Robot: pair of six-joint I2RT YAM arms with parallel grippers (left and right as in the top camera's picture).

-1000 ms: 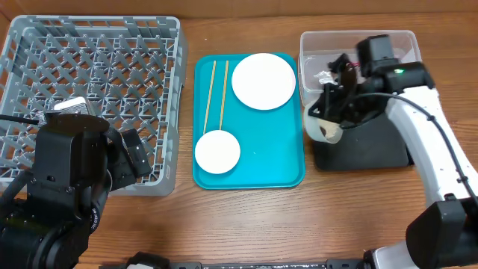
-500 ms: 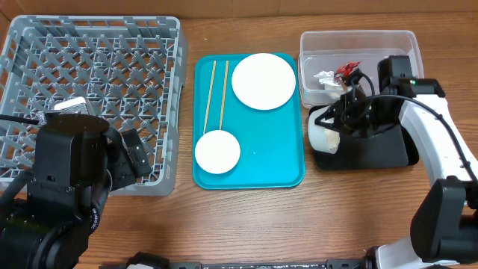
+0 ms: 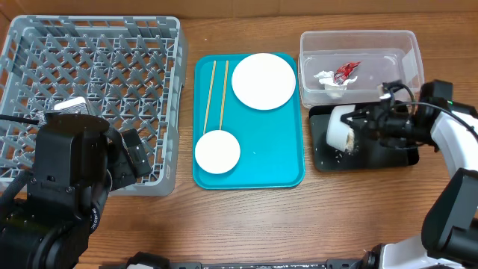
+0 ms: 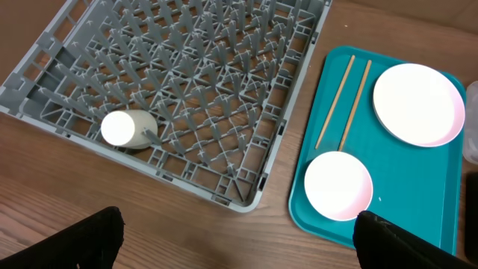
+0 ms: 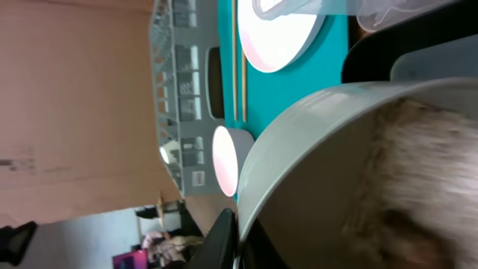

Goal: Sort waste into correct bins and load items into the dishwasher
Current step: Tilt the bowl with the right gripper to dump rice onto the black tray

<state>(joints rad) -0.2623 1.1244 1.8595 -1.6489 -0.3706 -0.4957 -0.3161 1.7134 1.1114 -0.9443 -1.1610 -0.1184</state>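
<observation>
Overhead: fixed, looks straight down, takes in the whole layout. Grey rack (image 3: 93,90) upper left, teal tray (image 3: 276,149) centre.
Left wrist: high, tilted down, mid-distance. Rack upper left, tray at right edge.
Right wrist: rolled sideways, very close on a pale bowl (image 5: 314,149) that fills the lower right.
All three views share the tray and white plate (image 3: 263,81).

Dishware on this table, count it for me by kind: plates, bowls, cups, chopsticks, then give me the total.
Plates: 1
Bowls: 2
Cups: 1
Chopsticks: 2
Total: 6
</observation>
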